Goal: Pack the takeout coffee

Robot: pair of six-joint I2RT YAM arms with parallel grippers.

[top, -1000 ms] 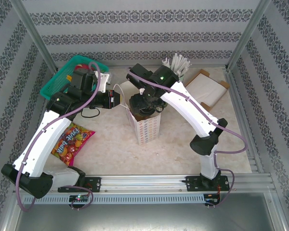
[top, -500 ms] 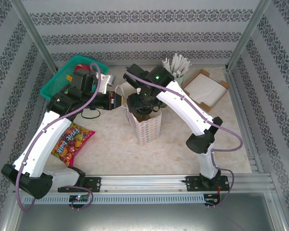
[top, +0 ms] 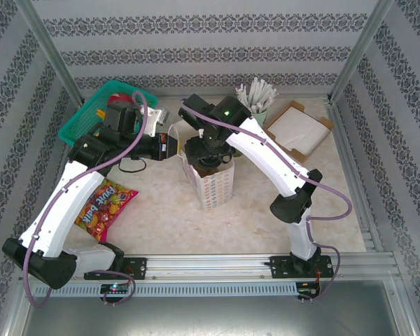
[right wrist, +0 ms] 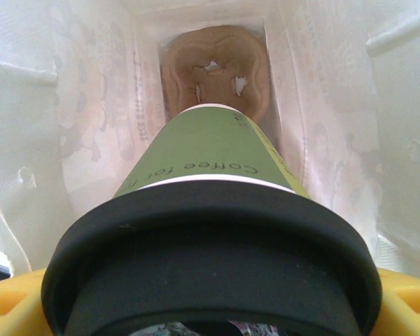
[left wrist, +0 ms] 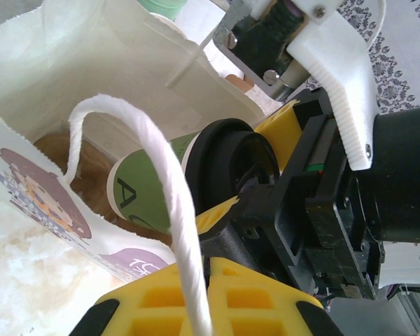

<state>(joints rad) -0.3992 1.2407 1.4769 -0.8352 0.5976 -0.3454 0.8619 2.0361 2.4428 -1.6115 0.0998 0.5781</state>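
Inside the white paper bag point(top: 215, 187), mid-table: the small dark green paper cup with round black plastic lid point(right wrist: 210, 161). Clamped on it at the lid is the right gripper point(top: 208, 155), yellow fingers point(right wrist: 7, 311) on either side. The cup's long axis runs from the gripper down into the bag, base toward the brown pulp tray point(right wrist: 213, 63) on the bag floor. Base-to-tray contact can't be told. At the bag's left rim, by the white string handle point(left wrist: 171, 203), sits the left gripper point(top: 169, 145); fingers together. Likely next: seat and release.
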